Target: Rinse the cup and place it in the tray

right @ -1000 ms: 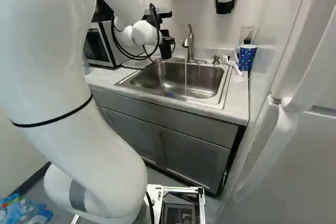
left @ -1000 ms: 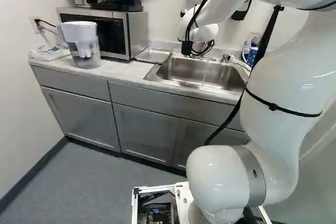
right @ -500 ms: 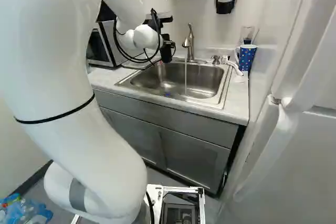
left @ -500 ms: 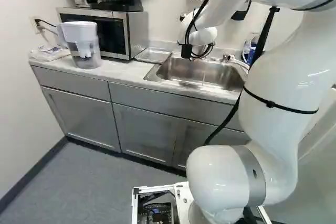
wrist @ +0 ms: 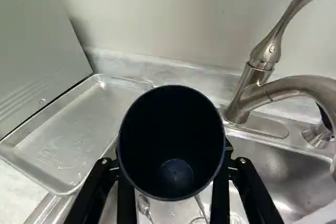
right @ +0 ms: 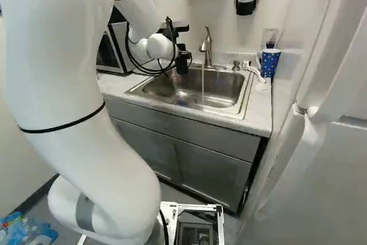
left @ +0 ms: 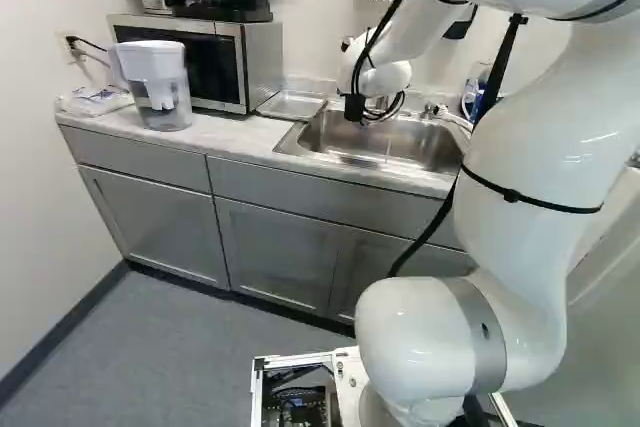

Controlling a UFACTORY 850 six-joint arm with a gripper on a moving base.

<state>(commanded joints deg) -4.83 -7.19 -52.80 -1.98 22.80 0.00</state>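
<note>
In the right base view my gripper (right: 182, 65) hangs over the left part of the sink (right: 223, 89). From the wrist, the gripper (wrist: 173, 165) is shut on a dark blue cup (wrist: 170, 121), a finger on either side and the cup's round opening facing the camera. Its outer wall is mostly hidden. An empty-looking metal tray (wrist: 73, 137) lies on the counter beside the sink, partly behind the cup. The faucet (wrist: 254, 94) stands on the cup's other side. A thin stream of water (right: 203, 87) falls from it into the sink.
Spoon-like utensils (wrist: 144, 205) lie in the sink below the cup. A microwave (left: 190, 59) borders the tray, with a water pitcher (left: 158, 82) in front. A dotted blue mug (right: 269, 62) and a white brush (right: 253, 71) sit right of the sink.
My arm has lowered the gripper slightly toward the sink, and its upper links have shifted a little. The base has stayed put.
</note>
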